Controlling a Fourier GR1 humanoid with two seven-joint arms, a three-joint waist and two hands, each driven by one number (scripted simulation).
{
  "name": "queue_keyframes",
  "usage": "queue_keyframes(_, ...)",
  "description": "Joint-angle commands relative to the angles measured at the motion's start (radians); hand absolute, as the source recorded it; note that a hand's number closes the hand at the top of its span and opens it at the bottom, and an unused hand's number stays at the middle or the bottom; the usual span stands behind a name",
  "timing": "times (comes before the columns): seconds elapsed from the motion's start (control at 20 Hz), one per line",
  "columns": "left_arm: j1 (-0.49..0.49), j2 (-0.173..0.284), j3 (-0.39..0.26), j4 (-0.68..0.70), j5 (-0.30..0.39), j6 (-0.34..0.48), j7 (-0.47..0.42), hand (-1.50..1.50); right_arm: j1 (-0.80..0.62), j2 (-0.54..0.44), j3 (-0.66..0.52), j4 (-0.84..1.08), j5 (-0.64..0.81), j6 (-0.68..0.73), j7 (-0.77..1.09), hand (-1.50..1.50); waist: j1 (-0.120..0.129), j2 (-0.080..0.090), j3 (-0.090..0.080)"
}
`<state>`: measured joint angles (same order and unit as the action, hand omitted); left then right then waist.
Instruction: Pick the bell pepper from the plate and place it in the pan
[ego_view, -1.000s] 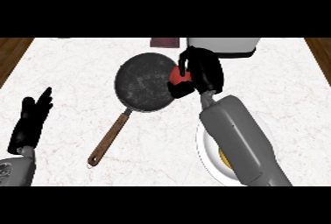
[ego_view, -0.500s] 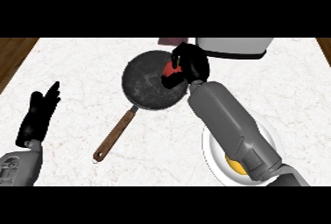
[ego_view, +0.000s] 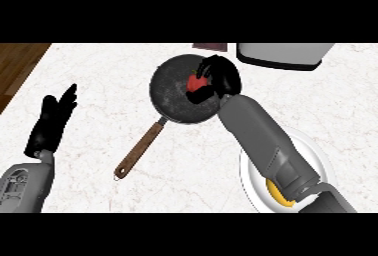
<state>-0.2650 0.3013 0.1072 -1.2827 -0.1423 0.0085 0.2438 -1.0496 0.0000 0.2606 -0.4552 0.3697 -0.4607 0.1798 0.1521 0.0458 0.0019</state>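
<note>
Nearest you, at lower right, the white plate (ego_view: 319, 165) lies on the bench (ego_view: 96, 65), mostly covered by your right forearm; a yellow patch (ego_view: 277, 194) shows on it beside the arm. At lower left, your left hand (ego_view: 50, 125) rests open with fingers straight and pointing up, a little higher in the frame than a second ago. Mid-frame, the pan's brown handle (ego_view: 139, 152) runs down-left from the dark pan (ego_view: 173, 100), which sits where it was. Farther up, your right hand (ego_view: 218, 80) has come from the pan's right rim to over the pan's upper right part, fingers curled round the red bell pepper (ego_view: 198, 81). The pepper is above the pan's inside, in the hand; you cannot tell whether it touches the pan. Beyond, at top right, stands a white appliance (ego_view: 284, 54), with a dark object (ego_view: 211, 46) just left of it.
</note>
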Motion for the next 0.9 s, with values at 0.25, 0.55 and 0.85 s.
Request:
queue_keyframes(0.25,-0.039,-0.021,-0.033,0.003,-0.016,-0.006,0.003,0.00,0.020,0.000,0.004,0.069,-0.170,-0.030,-0.130,-1.50,0.057,0.015,0.001)
queue_keyframes(0.55,-0.064,-0.036,-0.039,0.038,-0.028,0.008,-0.007,0.00,0.006,0.000,-0.025,0.043,-0.275,-0.088,-0.241,-1.50,0.047,0.016,0.001)
queue_keyframes(0.85,-0.057,-0.032,-0.029,0.054,-0.022,0.005,-0.005,0.00,-0.019,0.000,-0.071,0.040,-0.373,-0.200,-0.340,-1.50,0.032,0.007,0.001)
